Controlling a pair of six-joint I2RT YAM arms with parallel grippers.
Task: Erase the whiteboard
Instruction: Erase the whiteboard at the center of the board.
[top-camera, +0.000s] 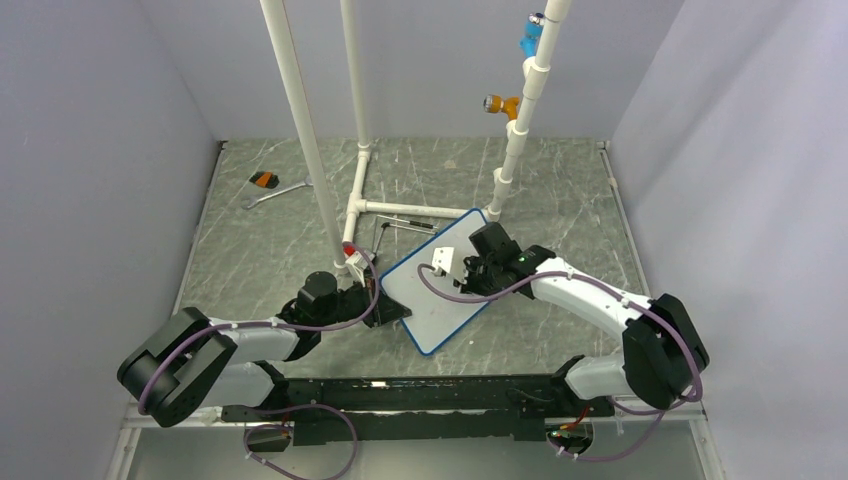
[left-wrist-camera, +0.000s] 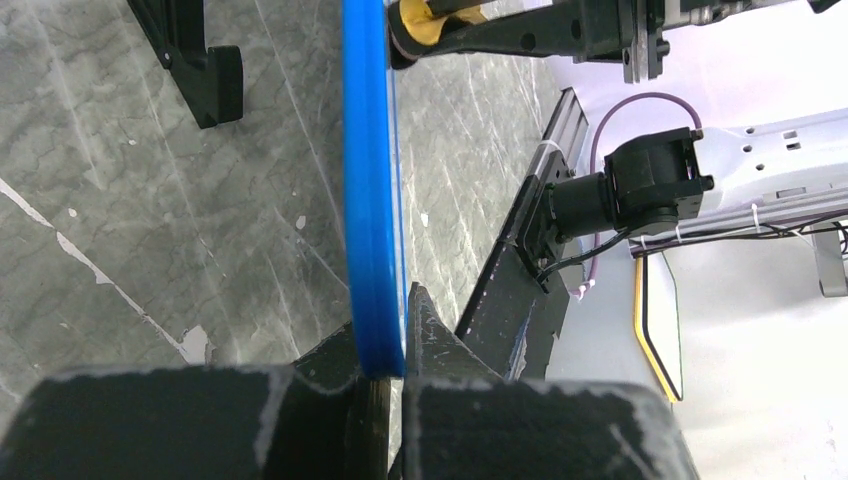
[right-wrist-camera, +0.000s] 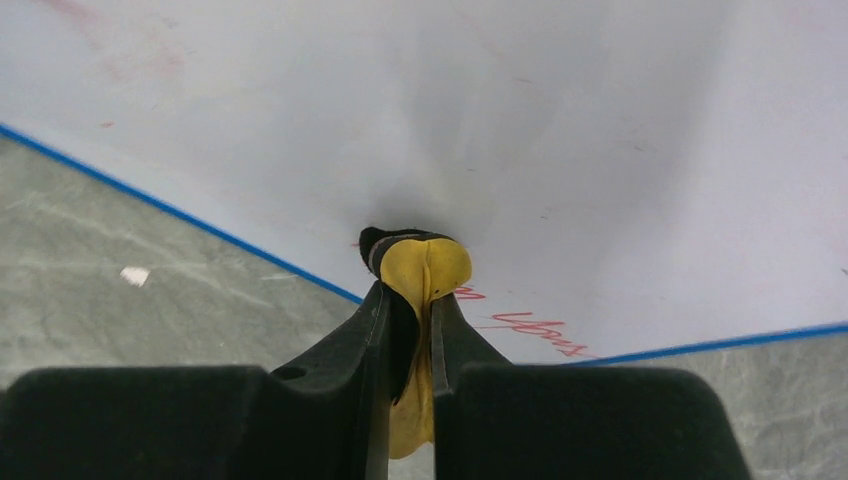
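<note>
Whiteboard (top-camera: 440, 312) sits mid-counter from overhead, turned cornerwise like a diamond on the grey marbled counter (top-camera: 260, 260), just in front of the white pipe frame (top-camera: 310, 150). Left claw (top-camera: 390, 305) is right at the board's left edge, clamped onto it. Right claw (top-camera: 462, 268) is over the white face near the upper middle, with its arm reaching in from the right. Far back on the left lies a wrench (top-camera: 275, 193), well apart from all this. Whether the board lies flat or stands propped, I cannot tell from up here.

Over to the left wrist: the blue frame (left-wrist-camera: 372, 200) runs edge-on straight up the picture, and its near end is pinched tight between the two dark fingers. That claw is closed on the whiteboard, no gap showing. At the top, the other claw comes in from the right.

Now the right wrist: fingers squeezed shut around a yellow pad (right-wrist-camera: 422, 268) with a dark band at its tip, and that tip is pressed against the white face. Just right of it and below, red writing (right-wrist-camera: 530, 326) sits close to the board's lower blue edge. Faint pinkish smudges show at upper left; the rest of the face reads white.
</note>
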